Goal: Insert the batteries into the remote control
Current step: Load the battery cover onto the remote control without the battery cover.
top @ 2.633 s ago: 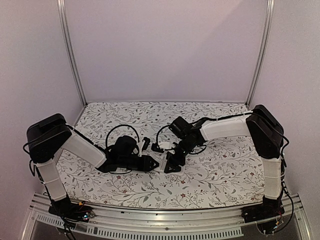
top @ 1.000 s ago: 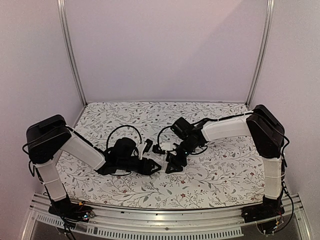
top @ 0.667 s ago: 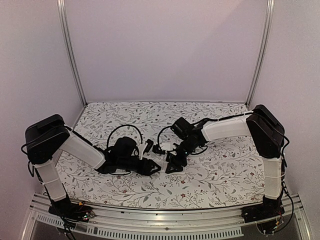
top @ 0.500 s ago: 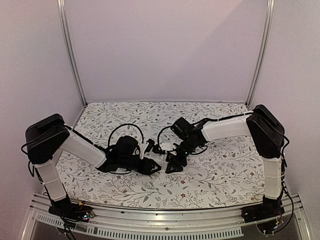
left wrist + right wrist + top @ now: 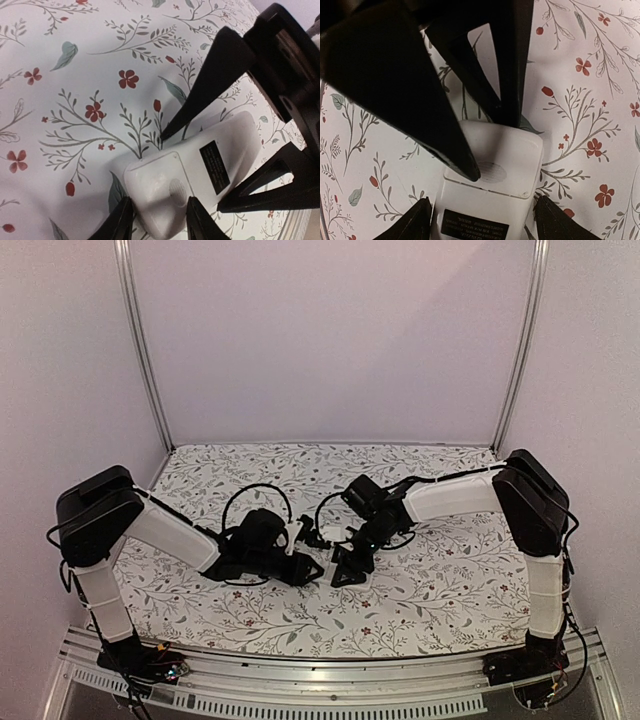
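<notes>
The remote control (image 5: 235,140) lies back up on the floral table, its battery cover (image 5: 160,180) seated and a black label (image 5: 215,167) showing. My left gripper (image 5: 159,222) is open, its fingers straddling the cover end. One left fingertip (image 5: 470,172) rests on the cover's ridged patch. From the opposite side my right gripper (image 5: 487,222) is part open around the remote control (image 5: 512,155) at its label end, a finger on each long edge. In the top view both grippers, left (image 5: 312,572) and right (image 5: 345,570), meet over the remote (image 5: 328,562). No battery shows in any view.
The floral tablecloth (image 5: 430,580) spreads around the remote. A small white piece and a dark piece (image 5: 297,533) sit just behind my left wrist. Black cables (image 5: 255,502) loop above both wrists. Metal posts (image 5: 140,350) stand at the back corners.
My left arm has shifted right and forward, bringing its fingers over the remote's cover end. The right arm and the remote have stayed where they were.
</notes>
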Robot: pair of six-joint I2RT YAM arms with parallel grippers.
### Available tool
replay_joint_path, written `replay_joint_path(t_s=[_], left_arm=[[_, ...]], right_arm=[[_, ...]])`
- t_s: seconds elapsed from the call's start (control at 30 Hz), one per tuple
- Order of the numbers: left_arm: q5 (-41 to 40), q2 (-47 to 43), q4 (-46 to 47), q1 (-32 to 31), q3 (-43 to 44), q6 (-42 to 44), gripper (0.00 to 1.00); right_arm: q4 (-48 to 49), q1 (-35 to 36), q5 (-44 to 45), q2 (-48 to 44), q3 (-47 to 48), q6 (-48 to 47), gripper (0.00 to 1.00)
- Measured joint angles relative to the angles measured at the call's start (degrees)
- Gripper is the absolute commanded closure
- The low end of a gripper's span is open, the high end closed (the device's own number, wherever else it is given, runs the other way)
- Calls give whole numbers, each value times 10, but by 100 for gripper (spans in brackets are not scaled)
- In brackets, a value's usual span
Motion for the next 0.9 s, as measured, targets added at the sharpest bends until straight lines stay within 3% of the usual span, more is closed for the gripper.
replay_joint_path(t_s=[0.33, 0.57, 0.9], left_arm=[[-42, 4, -3, -16, 2, -8, 64], [-45, 5, 7, -17, 1, -24, 75], [-44, 14, 16, -21, 2, -39, 81]], right_arm=[[-4, 0, -5, 0, -1, -10, 28], [-3, 0, -4, 0, -1, 1, 34], [-3, 0, -2, 0, -1, 31, 40]])
